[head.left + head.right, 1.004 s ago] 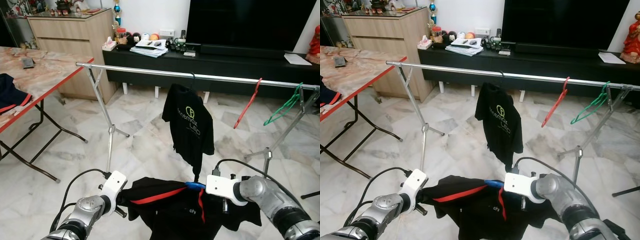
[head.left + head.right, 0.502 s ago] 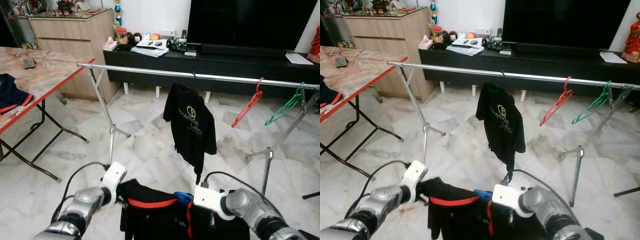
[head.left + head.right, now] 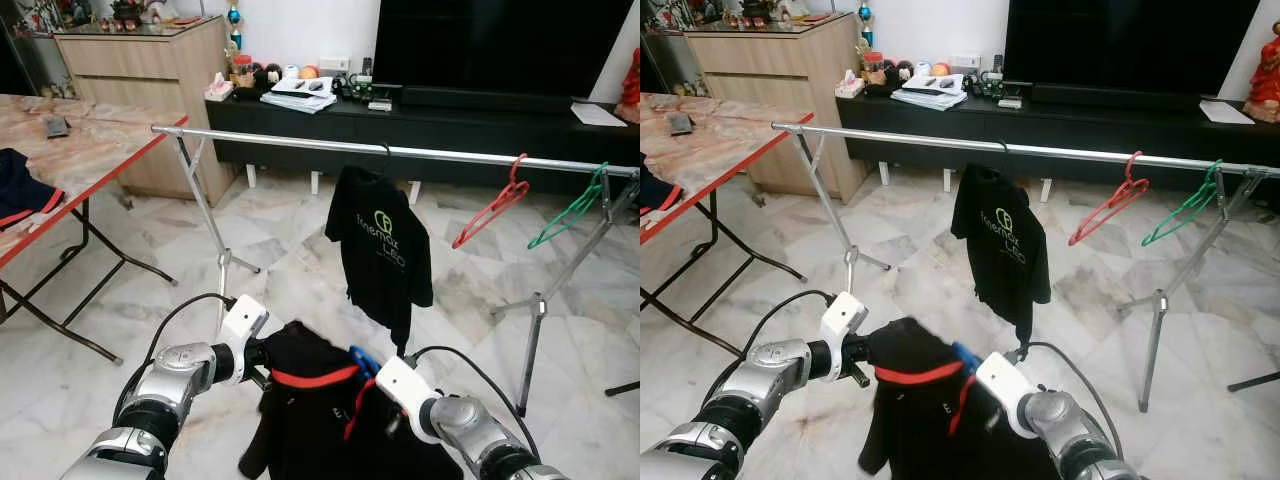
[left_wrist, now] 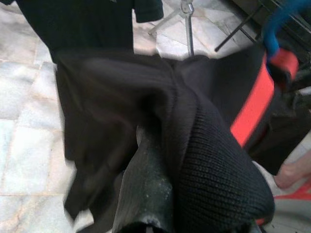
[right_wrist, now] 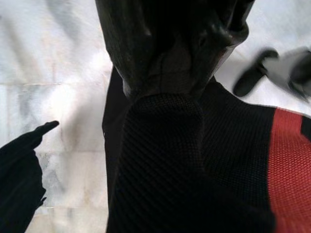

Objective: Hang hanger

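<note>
**Shirt held up between both claws, short of the rail**

Across the room runs the rail [image 3: 400, 152], silver, on its stand. Behind it sits a dark TV console [image 3: 450, 120]; the red-edged bench [image 3: 70, 160] stands to the robot's left. One black tee [image 3: 382, 245] hangs mid-rail, with a red hanger [image 3: 490, 205] and a green hanger [image 3: 572, 208] further right, both bare. Low in front, the shirt [image 3: 320, 400], black with red trim, droops between the arms, well below the rail. Left claw [image 3: 262, 352] is closed on the shirt's shoulder, cloth bunched round its fingers [image 4: 146, 194]. Right claw [image 3: 385, 425] is pinching fabric between its fingertips. A blue hanger [image 3: 362, 360] pokes out at the collar, between the two claws.
</note>
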You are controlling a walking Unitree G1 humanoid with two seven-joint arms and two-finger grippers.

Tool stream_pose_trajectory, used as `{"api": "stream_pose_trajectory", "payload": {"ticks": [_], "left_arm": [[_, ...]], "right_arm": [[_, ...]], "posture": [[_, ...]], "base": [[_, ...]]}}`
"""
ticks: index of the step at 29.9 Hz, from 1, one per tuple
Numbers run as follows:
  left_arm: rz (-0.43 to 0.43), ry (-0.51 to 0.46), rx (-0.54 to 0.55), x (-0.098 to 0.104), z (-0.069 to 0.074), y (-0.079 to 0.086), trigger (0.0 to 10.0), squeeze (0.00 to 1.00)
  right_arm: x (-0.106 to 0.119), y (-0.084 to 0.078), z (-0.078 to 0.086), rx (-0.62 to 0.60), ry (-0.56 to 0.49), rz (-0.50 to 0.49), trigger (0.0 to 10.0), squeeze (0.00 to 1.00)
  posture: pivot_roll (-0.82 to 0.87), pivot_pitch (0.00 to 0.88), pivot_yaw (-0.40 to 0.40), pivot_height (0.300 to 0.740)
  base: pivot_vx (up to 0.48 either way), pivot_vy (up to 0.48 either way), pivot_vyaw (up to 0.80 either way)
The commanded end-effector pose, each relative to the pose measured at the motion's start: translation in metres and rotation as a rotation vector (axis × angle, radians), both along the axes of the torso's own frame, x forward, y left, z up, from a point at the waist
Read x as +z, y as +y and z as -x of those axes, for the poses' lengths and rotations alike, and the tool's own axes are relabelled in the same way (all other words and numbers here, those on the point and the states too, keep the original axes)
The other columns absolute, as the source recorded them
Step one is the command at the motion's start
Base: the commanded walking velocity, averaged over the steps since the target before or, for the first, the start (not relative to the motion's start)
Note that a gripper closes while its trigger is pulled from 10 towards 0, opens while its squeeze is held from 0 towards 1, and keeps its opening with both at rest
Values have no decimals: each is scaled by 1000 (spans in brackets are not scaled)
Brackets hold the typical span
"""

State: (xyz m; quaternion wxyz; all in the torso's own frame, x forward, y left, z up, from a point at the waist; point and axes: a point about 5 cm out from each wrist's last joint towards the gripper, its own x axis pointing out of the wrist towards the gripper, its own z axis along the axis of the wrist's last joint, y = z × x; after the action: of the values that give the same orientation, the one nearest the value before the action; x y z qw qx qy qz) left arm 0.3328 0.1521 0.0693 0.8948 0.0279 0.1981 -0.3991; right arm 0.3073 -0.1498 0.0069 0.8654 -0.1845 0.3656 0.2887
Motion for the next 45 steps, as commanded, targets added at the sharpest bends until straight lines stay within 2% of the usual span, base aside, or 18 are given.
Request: {"api": "stream_pose_trajectory", "payload": {"ticks": [1, 4, 5, 6, 7, 19, 26, 30, 31, 33, 34, 35, 36, 37, 39, 41, 43, 45], "left_arm": [[-2, -2, -12, 2, 0, 2, 10000, 0], [10, -6, -19, 4, 1, 1, 10000, 0], [31, -8, -28, 5, 1, -1, 10000, 188], [31, -8, -28, 5, 1, -1, 10000, 188], [51, -2, -45, 7, 2, -2, 10000, 1000], [86, 16, -114, 12, 9, -6, 10000, 1000], [114, 18, -149, 19, 13, -6, 10000, 1000], [87, 12, -116, 18, 13, 0, 10000, 1000], [50, -4, -94, 17, 13, 4, 10000, 1000], [36, -8, -83, 16, 13, 6, 10000, 1000], [15, -11, -79, 15, 14, 10, 10000, 1000], [15, -11, -79, 15, 14, 10, 10000, 1000], [-13, -17, -84, 14, 16, 12, 10000, 0], [-24, -15, -92, 13, 17, 13, 10000, 0], [-84, -16, -129, 11, 20, 20, 10000, 0], [-105, -20, -138, 11, 21, 22, 10000, 0], [-202, -34, -184, 8, 23, 28, 10000, 0], [-218, -30, -207, 7, 25, 28, 10000, 0]], "right_arm": [[3, 4, -2, -13, 16, -48, 10000, 0], [0, 8, 2, 42, 43, -39, 10000, 0], [-2, 10, 3, 57, 56, -40, 10000, 0], [-2, 10, 3, 57, 56, -40, 10000, 0], [-2, 10, 3, 49, 57, -40, 10000, 0], [7, 0, -9, -129, -65, -19, 10000, 0], [13, 0, -15, -207, -117, -76, 10000, 0], [17, 3, -18, -160, -135, -99, 10000, 0], [18, 5, -17, -100, -135, -94, 10000, 0], [18, 5, -17, -58, -137, -84, 10000, 0], [19, 5, -16, 19, -144, -55, 10000, 0], [19, 5, -16, 19, -144, -55, 10000, 0], [18, 4, -14, 77, -147, -30, 10000, 0], [18, 4, -13, 117, -145, -16, 10000, 0], [13, 1, -4, 315, -111, 45, 10000, 0], [12, 0, -1, 359, -101, 62, 10000, 0], [10, -9, 5, 486, -67, 135, 10000, 0], [9, -11, 6, 506, -66, 153, 10000, 0]], "posture": [[31, 17, 16, 740], [32, 18, 15, 740], [32, 18, 15, 740], [32, 18, 15, 740], [32, 18, 15, 740], [33, 14, 13, 740], [36, 10, 10, 740], [35, 4, 12, 740], [33, 0, 12, 740], [33, 0, 12, 740], [31, 0, 10, 740], [31, 0, 10, 740], [31, 0, 10, 740], [32, 0, 8, 740], [31, 0, 7, 740], [31, 0, 7, 740], [31, 0, 2, 740], [32, 0, 1, 740]], "base": [[0, 0, 0], [0, 0, 0], [0, 0, 0], [0, 0, 0], [0, 0, 0], [0, 0, 0], [0, 0, 0], [0, 0, 0], [0, 0, 0], [0, 0, 0], [0, 0, 0], [0, 0, 0], [0, 0, 0], [0, 0, 0], [0, 0, 0], [0, 0, 0], [0, 0, 0], [0, 0, 0]]}}
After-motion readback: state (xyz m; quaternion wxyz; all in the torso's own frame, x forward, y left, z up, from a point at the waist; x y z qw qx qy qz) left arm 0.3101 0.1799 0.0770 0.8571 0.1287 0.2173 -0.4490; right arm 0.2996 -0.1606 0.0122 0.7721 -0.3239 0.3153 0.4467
